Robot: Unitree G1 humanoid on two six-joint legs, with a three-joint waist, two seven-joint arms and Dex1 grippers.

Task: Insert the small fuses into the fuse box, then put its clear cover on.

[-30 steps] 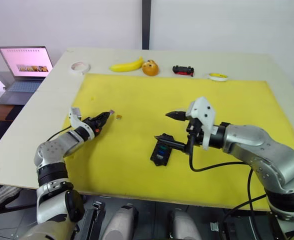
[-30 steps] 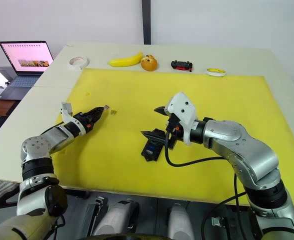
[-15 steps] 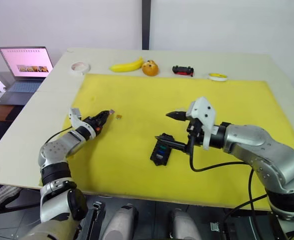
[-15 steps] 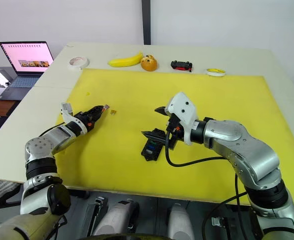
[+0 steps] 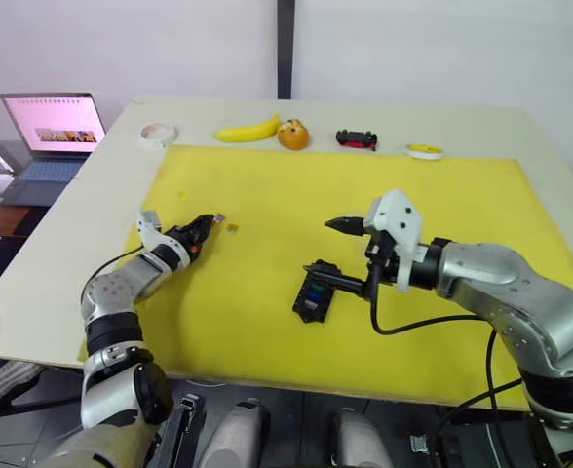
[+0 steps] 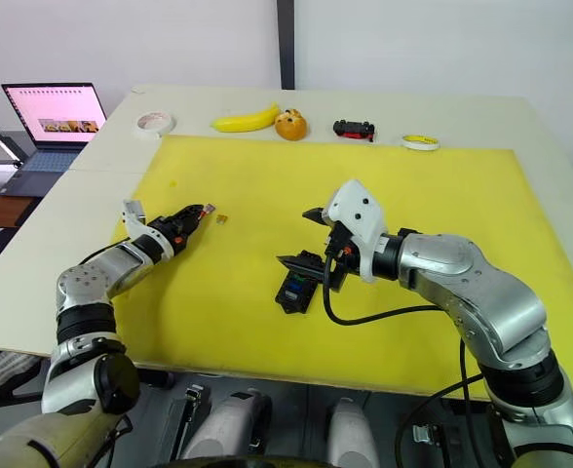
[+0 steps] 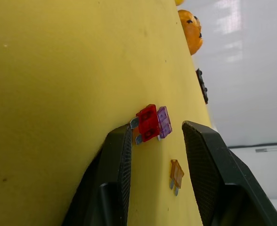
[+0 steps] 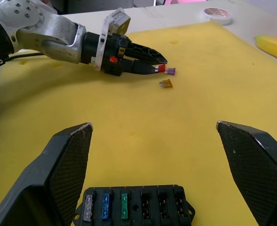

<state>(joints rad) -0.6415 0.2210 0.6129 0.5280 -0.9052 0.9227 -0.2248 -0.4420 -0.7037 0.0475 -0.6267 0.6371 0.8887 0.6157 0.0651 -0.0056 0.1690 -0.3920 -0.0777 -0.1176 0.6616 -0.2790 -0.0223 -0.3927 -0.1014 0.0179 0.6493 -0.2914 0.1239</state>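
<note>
Fuses are split between two places: a red fuse [image 7: 148, 123] and a purple fuse [image 7: 163, 122] lie side by side on the yellow mat [image 5: 267, 185] at the tips of the left pincer [image 7: 152, 136], whose two black fingers stand slightly apart with the pair between them, the red one touching one finger; whether it is truly pinched cannot be told. An orange fuse [image 7: 176, 174] lies just beside them on the mat. Near the middle of the mat sits the black fuse box [image 8: 134, 209], with a grey fuse [image 8: 88, 207], a blue fuse [image 8: 105, 205] and a green fuse [image 8: 124, 205] already seated in one row and the neighbouring slots bare. The right pincer [image 6: 304, 238] hovers over the box with its fingers spread wide, holding nothing. Along the far edge of the desk [image 5: 462, 122] are a banana [image 5: 247, 128], an orange fruit [image 5: 292, 133], a black-and-red toy car [image 5: 357, 138] and two tape rolls; a laptop [image 5: 51, 132] stands off to the left
</note>
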